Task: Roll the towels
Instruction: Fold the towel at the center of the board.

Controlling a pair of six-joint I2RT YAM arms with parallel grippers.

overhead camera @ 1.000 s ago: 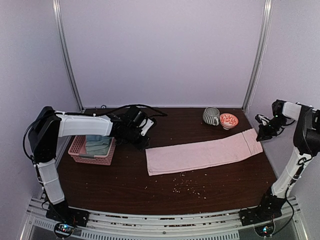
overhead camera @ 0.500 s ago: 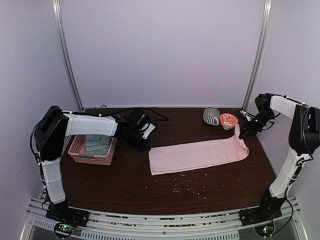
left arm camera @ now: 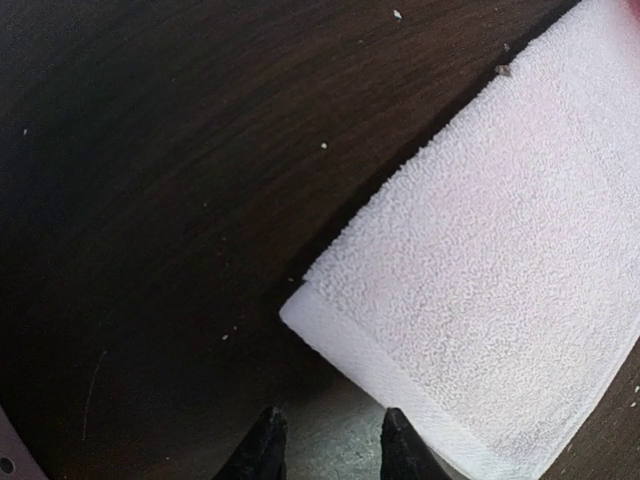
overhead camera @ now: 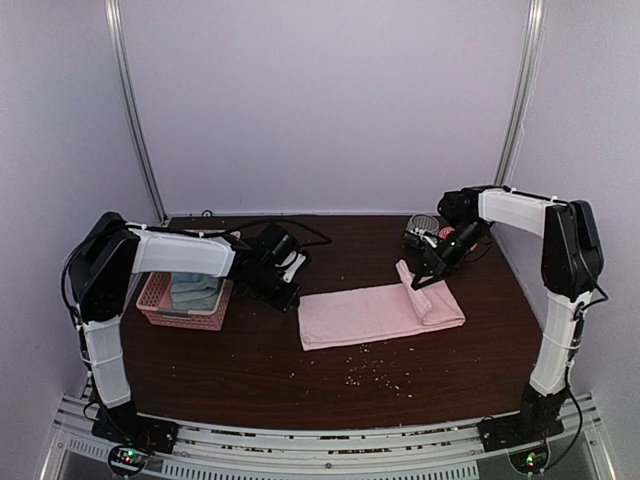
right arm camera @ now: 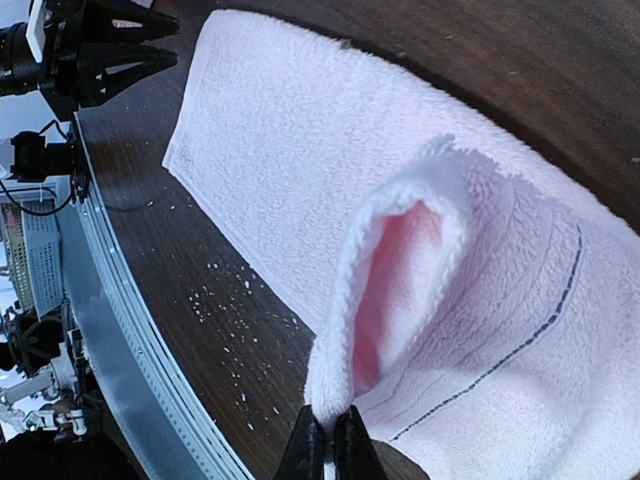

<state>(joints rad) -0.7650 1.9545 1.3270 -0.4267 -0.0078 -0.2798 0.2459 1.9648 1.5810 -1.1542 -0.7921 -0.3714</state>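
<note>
Right wrist view: the right fingers [right arm camera: 306,446] are pinched tight on the lifted end of the light pink terry towel [right arm camera: 300,150], which curls back over itself on the dark wooden counter [right arm camera: 560,60]. Partly open and empty, the left fingers [left arm camera: 262,450] hover just beside its opposite corner.

Your left arm [overhead camera: 175,250] and right arm [overhead camera: 515,207] had white shells, black joints, trailing black cables [overhead camera: 308,224] and slim black fingers [left arm camera: 265,450].

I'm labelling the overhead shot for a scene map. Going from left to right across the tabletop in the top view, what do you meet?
pink basket → left gripper → pink towel
</note>
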